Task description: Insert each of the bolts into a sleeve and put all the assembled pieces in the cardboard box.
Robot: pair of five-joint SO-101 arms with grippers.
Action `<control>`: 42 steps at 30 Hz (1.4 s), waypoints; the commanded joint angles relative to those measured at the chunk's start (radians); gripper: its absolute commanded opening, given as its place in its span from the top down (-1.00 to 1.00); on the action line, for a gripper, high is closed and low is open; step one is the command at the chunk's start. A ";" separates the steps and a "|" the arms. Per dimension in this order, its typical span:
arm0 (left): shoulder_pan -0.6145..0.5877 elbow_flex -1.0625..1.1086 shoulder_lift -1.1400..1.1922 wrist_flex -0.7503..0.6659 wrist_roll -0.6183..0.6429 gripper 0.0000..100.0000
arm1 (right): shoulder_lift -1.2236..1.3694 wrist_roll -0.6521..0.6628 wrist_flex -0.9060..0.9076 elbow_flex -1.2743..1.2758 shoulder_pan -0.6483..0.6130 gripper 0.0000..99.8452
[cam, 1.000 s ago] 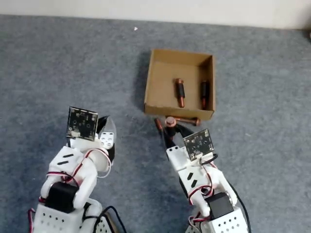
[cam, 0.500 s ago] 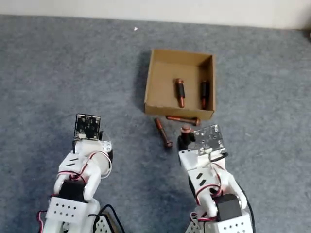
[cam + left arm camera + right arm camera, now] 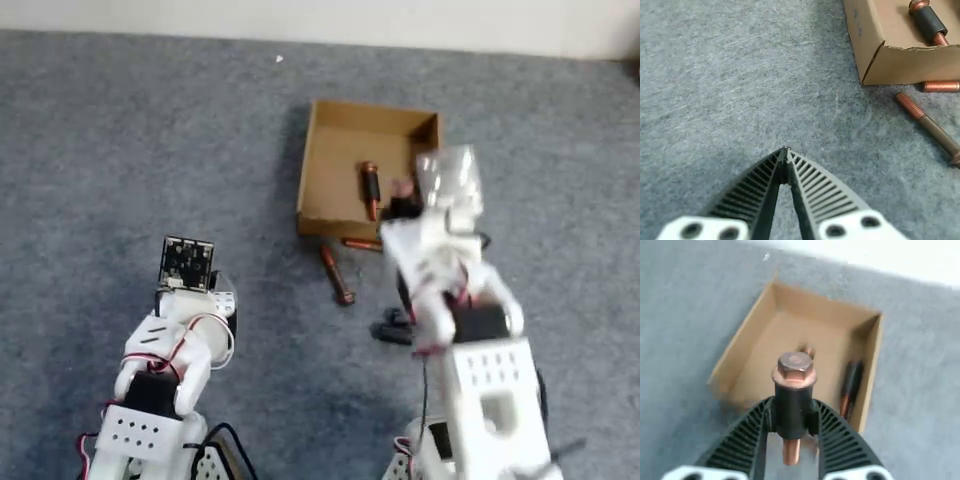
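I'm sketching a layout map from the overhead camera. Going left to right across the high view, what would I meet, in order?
left arm → loose bolt → sleeved bolt lying in the cardboard box → right arm

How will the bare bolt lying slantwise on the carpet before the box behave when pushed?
The bolt looks like rigid metal, so it probably will not bend. Its round shank may roll sideways, though the wider head and the fuzzy carpet would likely curb that.
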 commanded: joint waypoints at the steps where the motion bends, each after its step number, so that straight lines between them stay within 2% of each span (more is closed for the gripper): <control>1: 0.021 -0.005 -0.012 -0.026 -0.006 0.99 | 0.245 0.005 -0.268 -0.097 0.039 0.99; 7: 0.021 -0.005 -0.012 -0.026 -0.008 0.99 | 0.533 0.006 -0.444 -0.160 0.053 0.99; 20: 0.024 -0.005 -0.012 -0.028 -0.009 0.98 | 0.831 0.008 -0.449 -0.236 0.070 0.98; 22: 0.024 -0.005 -0.012 -0.028 -0.009 0.98 | 0.852 0.008 -0.440 -0.236 0.070 0.92; 26: 0.024 -0.005 -0.012 -0.028 -0.009 0.98 | 0.851 0.008 -0.377 -0.237 0.070 0.74; 29: 0.024 -0.005 -0.012 -0.028 -0.009 0.98 | 0.791 0.008 -0.295 -0.263 0.068 0.74; 37: 0.024 -0.005 -0.012 -0.028 -0.011 0.98 | 0.499 0.009 0.079 -0.320 0.067 0.74; 39: 0.024 -0.005 -0.012 -0.028 -0.011 0.98 | 0.429 0.052 0.177 -0.315 0.065 0.74; 42: 0.024 -0.005 -0.012 -0.028 -0.011 0.98 | 0.344 0.192 0.286 -0.311 0.058 0.74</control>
